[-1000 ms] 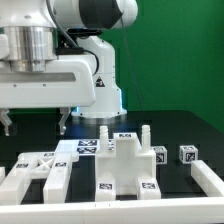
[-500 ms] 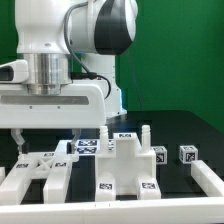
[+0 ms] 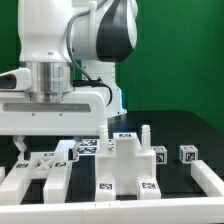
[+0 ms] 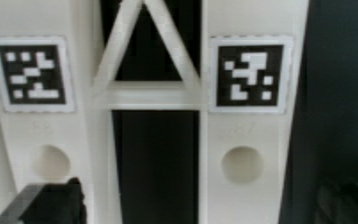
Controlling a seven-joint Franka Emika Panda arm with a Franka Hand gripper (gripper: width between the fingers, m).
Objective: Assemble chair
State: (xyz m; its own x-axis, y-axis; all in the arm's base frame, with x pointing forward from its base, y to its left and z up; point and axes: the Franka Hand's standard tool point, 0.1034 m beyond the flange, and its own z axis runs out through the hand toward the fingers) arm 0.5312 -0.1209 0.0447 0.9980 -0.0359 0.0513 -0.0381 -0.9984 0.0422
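Lowered and shifted toward the exterior view's right, the gripper [image 3: 47, 140] now hangs spread wide over the tagged chair parts [image 3: 45, 168], seemingly lining up a grasp.

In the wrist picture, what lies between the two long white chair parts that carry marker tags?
In the wrist view, a white crossbar joins the tagged left part and right part, with two white diagonal struts above it; elsewhere between them only the dark table shows.
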